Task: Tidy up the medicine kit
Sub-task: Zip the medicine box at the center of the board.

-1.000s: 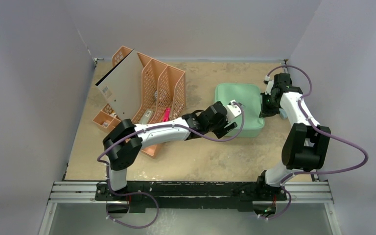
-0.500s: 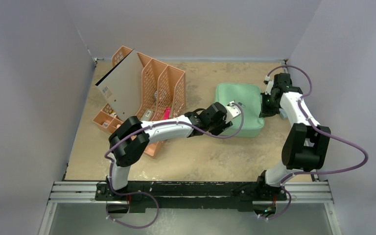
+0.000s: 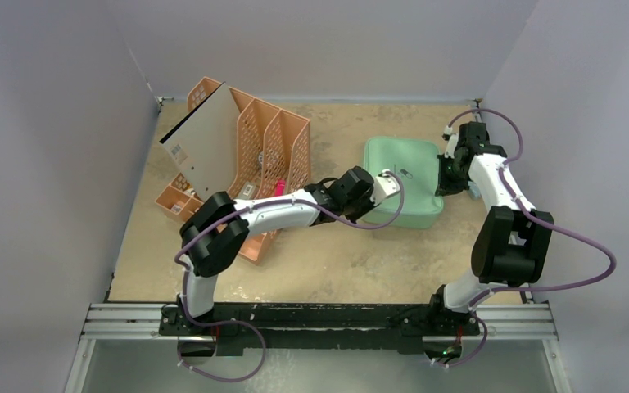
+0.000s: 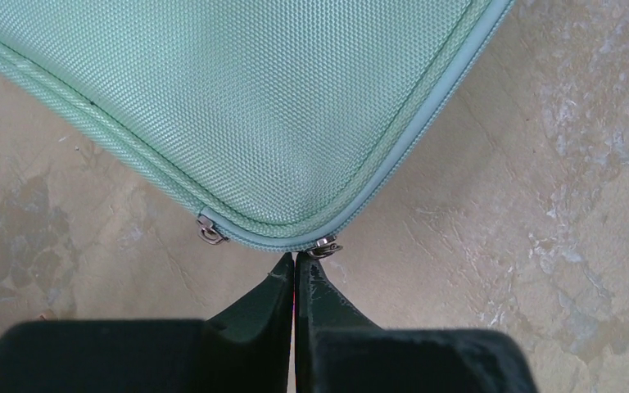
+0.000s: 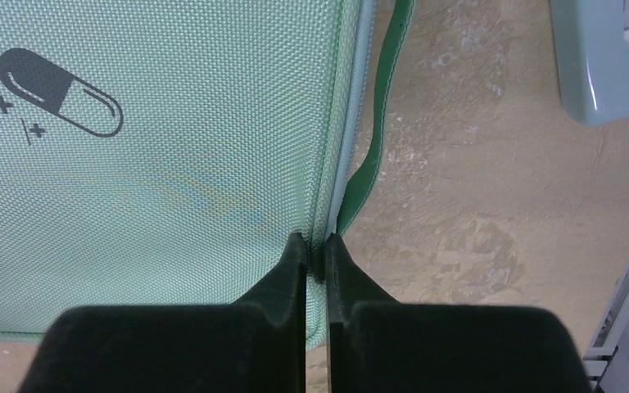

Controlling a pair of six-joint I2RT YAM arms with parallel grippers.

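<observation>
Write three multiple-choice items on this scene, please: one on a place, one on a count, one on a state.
1. In the top view, where does the rack stand from the kit?
A) to its left
B) to its right
C) on top of it

2. How many metal zipper pulls show in the left wrist view?
A) one
B) two
C) four

3. The left tool is:
A) wide open
B) shut
C) out of view

Key:
1 A, the orange rack stands on the left side and the green kit lies to its right.
2 B, one pull sits left of the kit's corner and one right at the tool's tip.
3 B, no gap shows at its tip.
</observation>
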